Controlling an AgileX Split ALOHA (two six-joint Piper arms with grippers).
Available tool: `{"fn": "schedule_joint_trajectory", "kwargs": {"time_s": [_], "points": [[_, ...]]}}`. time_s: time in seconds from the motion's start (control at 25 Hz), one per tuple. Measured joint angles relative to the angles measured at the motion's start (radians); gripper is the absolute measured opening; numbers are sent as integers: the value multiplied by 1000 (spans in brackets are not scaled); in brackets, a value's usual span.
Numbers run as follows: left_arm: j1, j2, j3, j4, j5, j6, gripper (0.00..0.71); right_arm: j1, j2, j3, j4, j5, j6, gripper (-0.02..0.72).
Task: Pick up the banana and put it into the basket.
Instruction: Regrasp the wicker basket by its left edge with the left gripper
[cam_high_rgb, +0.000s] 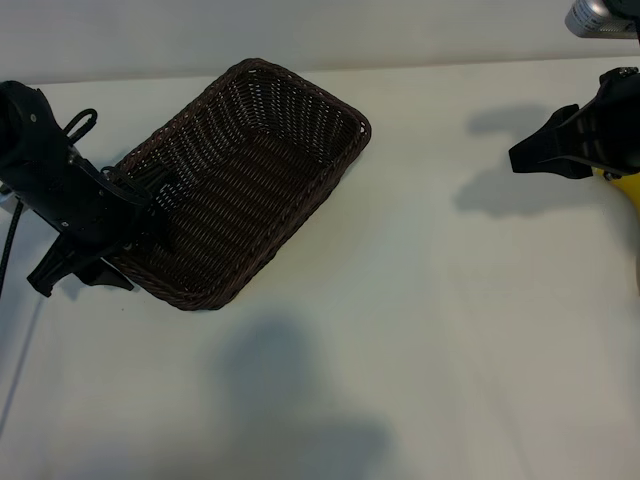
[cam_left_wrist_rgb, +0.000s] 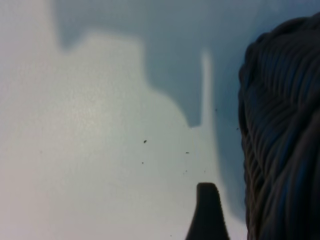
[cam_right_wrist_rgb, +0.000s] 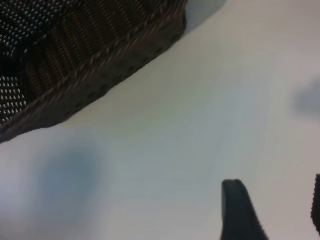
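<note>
Nearest me, my left gripper (cam_high_rgb: 150, 215) hangs spread wide at the basket's (cam_high_rgb: 300, 85) nine o'clock rim, one finger inside; dragging it could skew the target. My right gripper (cam_high_rgb: 535, 155), half-spread and empty, hovers at three o'clock beside the banana (cam_high_rgb: 628, 188), which barely shows at the frame edge. Bare tabletop (cam_high_rgb: 420, 300) between gives room.

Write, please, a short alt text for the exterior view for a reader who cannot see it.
A dark woven basket sits empty and angled on a white table, with the left gripper at its near-left end. The right gripper hovers at the right edge, beside a yellow sliver of banana.
</note>
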Motion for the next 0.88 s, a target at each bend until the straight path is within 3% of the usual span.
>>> {"fn": "schedule_joint_trajectory", "kwargs": {"time_s": [0.16,0.32,0.64,0.88], "points": [[0,0,0,1,-1,0,534,0,0,0,0,0,2,376],[0,0,0,6,0,0,458,0,0,0,0,0,3,376],[0,0,-1,-3,-22,-12,180,0,0,0,0,0,4,376],[0,0,-1,-5,-28,-8,178,0,0,0,0,0,4,376]]}}
